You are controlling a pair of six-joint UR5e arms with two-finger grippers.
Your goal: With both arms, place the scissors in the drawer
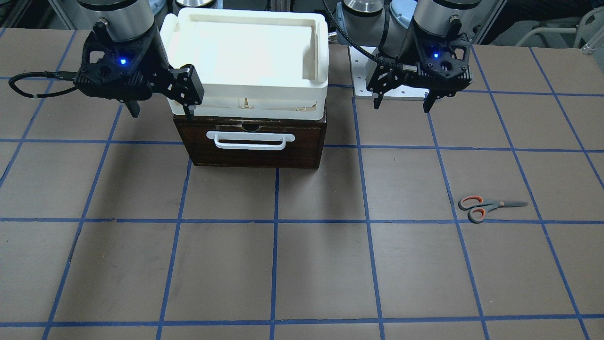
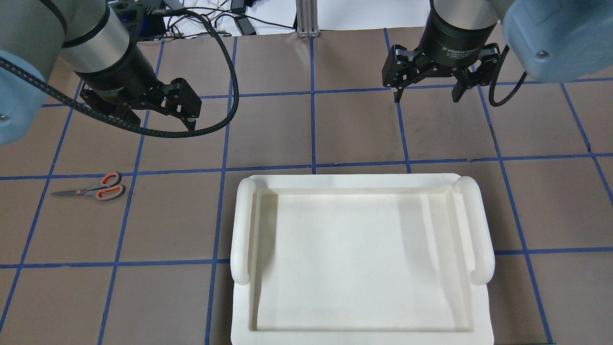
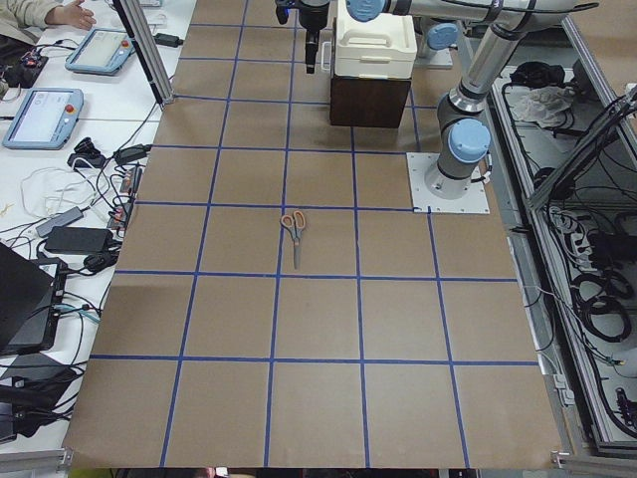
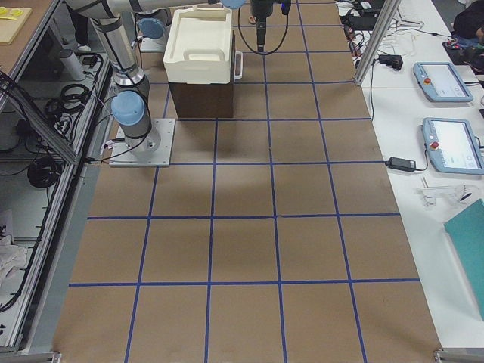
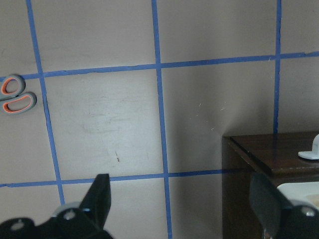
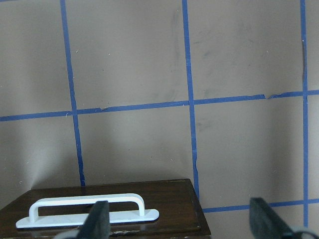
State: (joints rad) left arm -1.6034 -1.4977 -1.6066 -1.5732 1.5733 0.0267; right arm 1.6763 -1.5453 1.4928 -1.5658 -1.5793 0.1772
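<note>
Scissors [image 1: 490, 207] lie flat at lower right of the front-facing view, ringed by bare taped table [image 1: 306, 264] and well apart from the closed drawer [image 1: 252, 141] at upper centre. The left gripper [image 1: 402, 106] hovers at upper right and the right gripper [image 1: 162, 111] beside the white bin [image 1: 245, 97], both with fingers apart.

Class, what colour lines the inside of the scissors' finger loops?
Orange-red, set in the dark grey handles of the scissors; clearest in the left wrist view.

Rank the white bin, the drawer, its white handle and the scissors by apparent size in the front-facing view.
Largest: white bin.
Next: drawer, only its dark front showing below the bin.
Smallest, unranked: handle and scissors. The handle looks slightly longer and the scissors wider at the loops, so they are too close to call.
</note>
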